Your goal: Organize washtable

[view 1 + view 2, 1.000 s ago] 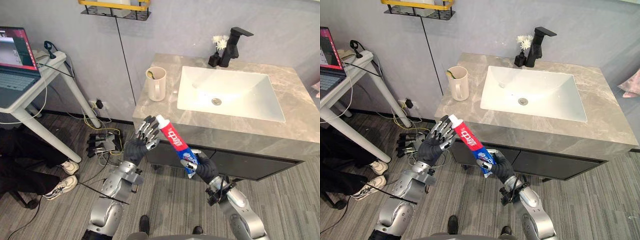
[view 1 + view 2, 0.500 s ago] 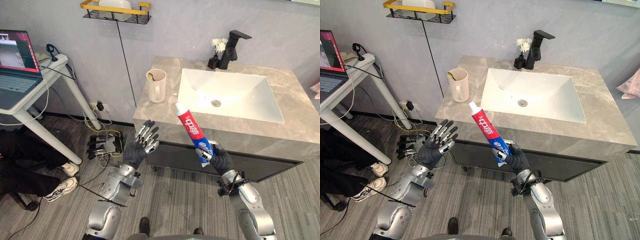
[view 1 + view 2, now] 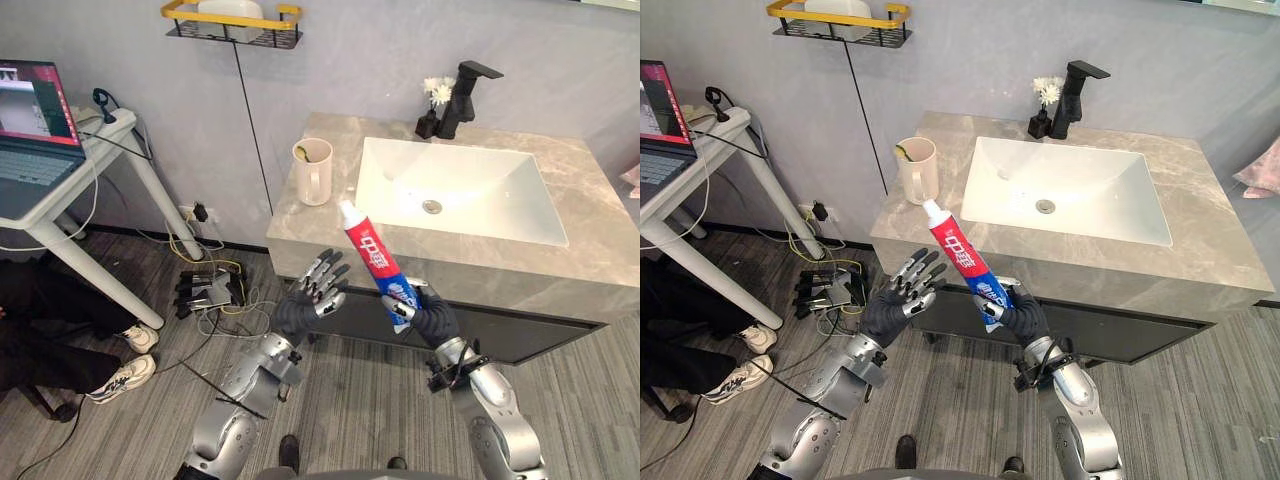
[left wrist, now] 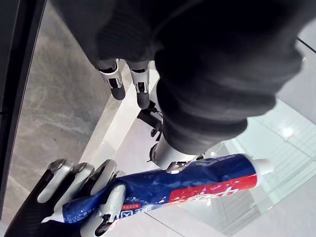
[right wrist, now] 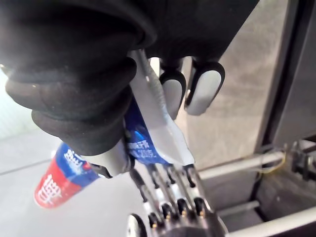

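Observation:
A red and blue toothpaste tube [image 3: 372,258] stands tilted in the air in front of the grey washtable [image 3: 585,250], its white cap up and to the left. My right hand [image 3: 430,316] is shut on the tube's lower blue end [image 4: 148,190]. My left hand [image 3: 312,298] is open with spread fingers just left of the tube, a small gap apart from it. In the right wrist view the tube [image 5: 61,180] runs out past my right hand's fingers [image 5: 174,91], with the left hand [image 5: 173,210] below it.
On the washtable stand a cream cup [image 3: 313,170] at the left, a white sink basin [image 3: 455,185], a black faucet [image 3: 468,92] and a small flower vase [image 3: 433,105]. A yellow-railed wall shelf [image 3: 232,18] hangs above. A laptop table [image 3: 60,170] and a person's shoes [image 3: 128,368] are at the left.
My left hand touched the tube, stayed in place as the tube moved away, and has now come right again, close to it. The right hand brought the tube up and right, then slightly back left.

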Motion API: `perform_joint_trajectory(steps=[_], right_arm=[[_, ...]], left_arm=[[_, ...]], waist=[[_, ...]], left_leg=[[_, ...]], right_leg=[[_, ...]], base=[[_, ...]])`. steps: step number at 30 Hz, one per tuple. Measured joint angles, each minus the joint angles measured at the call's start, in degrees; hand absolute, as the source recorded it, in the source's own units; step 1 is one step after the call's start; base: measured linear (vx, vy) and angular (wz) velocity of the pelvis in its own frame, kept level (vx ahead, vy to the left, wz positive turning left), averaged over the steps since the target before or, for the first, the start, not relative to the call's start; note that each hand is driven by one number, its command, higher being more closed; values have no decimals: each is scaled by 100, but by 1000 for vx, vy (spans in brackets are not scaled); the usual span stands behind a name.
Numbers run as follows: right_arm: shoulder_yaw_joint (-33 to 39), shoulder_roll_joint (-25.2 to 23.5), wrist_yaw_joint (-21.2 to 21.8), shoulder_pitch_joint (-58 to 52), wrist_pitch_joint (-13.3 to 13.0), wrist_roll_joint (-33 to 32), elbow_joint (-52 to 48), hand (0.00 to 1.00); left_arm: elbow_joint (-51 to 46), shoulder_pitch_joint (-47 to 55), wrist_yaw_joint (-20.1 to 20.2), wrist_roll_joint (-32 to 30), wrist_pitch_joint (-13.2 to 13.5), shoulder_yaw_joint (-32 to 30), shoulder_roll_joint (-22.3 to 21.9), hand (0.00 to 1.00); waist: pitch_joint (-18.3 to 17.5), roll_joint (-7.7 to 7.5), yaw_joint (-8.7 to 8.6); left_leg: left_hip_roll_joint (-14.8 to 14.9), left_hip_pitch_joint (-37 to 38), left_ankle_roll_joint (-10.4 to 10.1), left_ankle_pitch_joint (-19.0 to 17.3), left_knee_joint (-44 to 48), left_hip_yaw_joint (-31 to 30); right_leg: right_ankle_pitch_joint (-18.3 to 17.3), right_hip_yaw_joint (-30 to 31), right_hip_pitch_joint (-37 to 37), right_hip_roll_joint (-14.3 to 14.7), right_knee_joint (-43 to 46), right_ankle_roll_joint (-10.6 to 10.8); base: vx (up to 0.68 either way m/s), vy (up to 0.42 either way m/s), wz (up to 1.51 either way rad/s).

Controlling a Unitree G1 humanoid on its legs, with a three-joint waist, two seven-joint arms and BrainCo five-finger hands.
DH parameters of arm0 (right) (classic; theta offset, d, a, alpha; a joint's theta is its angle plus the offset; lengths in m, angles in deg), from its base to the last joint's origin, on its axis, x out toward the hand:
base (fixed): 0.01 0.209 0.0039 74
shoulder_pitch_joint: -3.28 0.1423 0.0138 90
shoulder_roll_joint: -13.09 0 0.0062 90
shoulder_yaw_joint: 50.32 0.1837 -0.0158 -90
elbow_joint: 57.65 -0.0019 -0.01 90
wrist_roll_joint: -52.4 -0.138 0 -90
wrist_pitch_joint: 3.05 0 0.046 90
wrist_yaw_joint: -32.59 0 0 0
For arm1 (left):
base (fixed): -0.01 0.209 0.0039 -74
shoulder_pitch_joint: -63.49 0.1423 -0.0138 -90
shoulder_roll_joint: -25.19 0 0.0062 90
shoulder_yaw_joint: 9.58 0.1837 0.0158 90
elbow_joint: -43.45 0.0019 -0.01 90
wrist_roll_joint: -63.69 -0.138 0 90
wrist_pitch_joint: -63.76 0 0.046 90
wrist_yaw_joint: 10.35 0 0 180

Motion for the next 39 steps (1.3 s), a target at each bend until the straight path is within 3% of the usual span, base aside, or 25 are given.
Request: perform_joint_trajectory(steps=[18, 39], right_arm=[[-165, 137, 318, -28, 125, 265, 591, 100], [-382, 173, 372, -84, 147, 164, 685, 100]], left_arm=[[-77, -457, 7, -9, -8, 86, 177, 0], [-210, -483, 95, 234, -57, 90, 209, 0]], waist=[[-68, -1, -131], [-69, 2, -125]], left_leg=[[6, 33, 0, -1, 0, 47], [29, 23, -3, -18, -1, 198]], right_leg=[[3, 32, 3, 0, 5, -3], [39, 185, -97, 11, -4, -24]], base=[[0, 0, 0], [-1, 0, -4]])
